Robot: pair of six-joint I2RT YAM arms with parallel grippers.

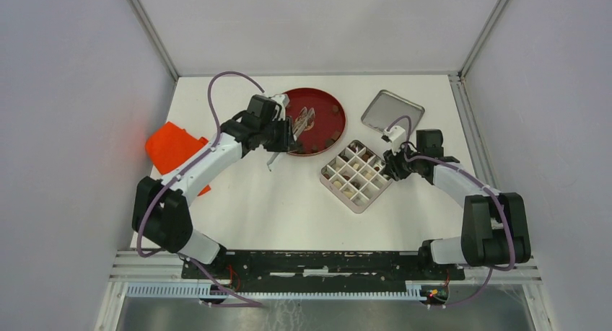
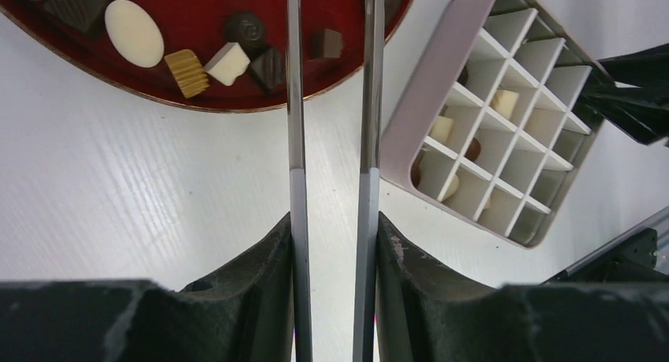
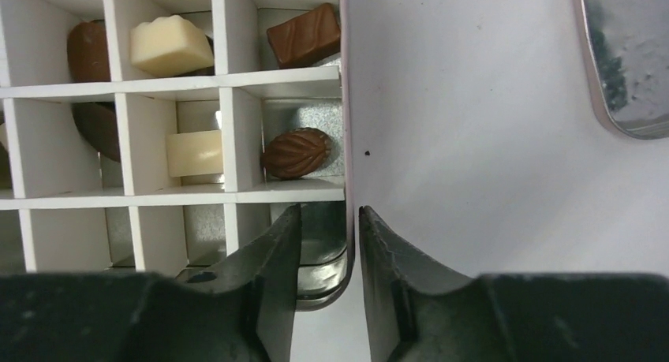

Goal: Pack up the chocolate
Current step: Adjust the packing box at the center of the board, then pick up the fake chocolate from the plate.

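Note:
Chocolate pieces (image 2: 132, 32), dark, tan and cream-white, lie on the red plate (image 1: 328, 104). More chocolate (image 3: 296, 152) sits in cells of the pale divided box (image 1: 359, 175). My left gripper (image 2: 333, 228) is shut on the metal tweezers (image 2: 296, 102). Their two arms stay apart and reach over the plate, the tips running out of the left wrist view. My right gripper (image 3: 330, 216) is at the box's right corner. Its jaws straddle the box wall (image 3: 345, 102), one finger inside a cell and one outside, with gaps on both sides.
A silver tin lid (image 1: 391, 113) lies behind the box at the right. An orange object (image 1: 173, 147) rests at the table's left edge under the left arm. White walls close in the table on three sides.

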